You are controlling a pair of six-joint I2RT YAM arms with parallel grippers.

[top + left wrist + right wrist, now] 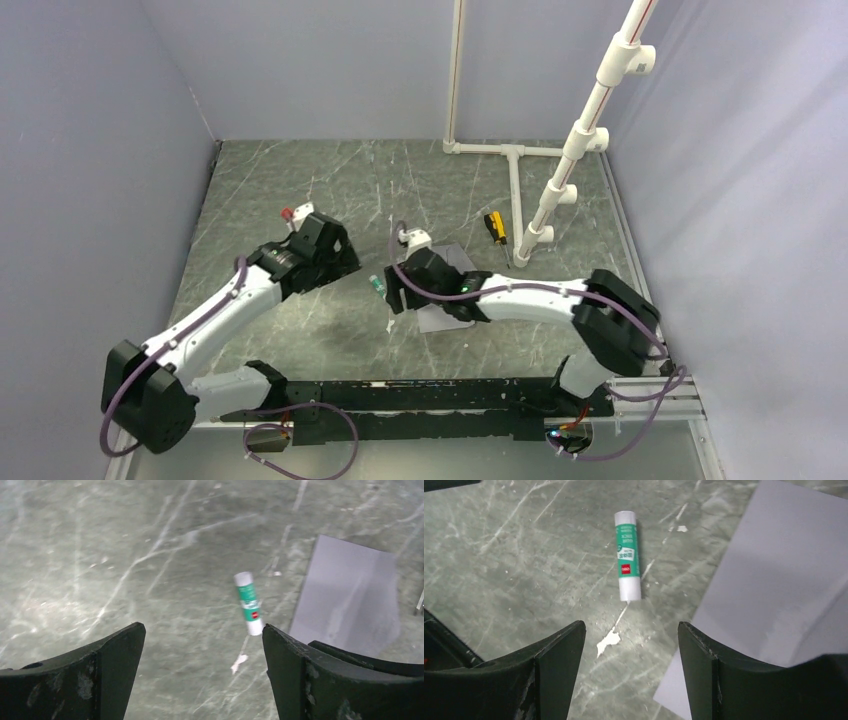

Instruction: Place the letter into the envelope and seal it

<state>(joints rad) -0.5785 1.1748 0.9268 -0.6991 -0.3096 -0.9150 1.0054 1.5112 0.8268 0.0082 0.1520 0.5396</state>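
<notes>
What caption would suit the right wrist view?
Open right gripper near a glue stick lying beside the grey envelope.

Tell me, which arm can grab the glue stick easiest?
Probably the right. The glue stick lies nearly centred ahead of its open jaws; in the left wrist view it sits off to one side.

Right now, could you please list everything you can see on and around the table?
table: one, grey-green marbled, under everything
envelope: one, plain grey, flat near table centre
glue stick: one, white with green label, lying left of the envelope
hand tool: one, yellow and black, behind the envelope
pipe frame: one, white, back right
left end effector: one, black, open, empty, near the glue stick
right end effector: one, black, open, empty, over the envelope's left edge
</notes>
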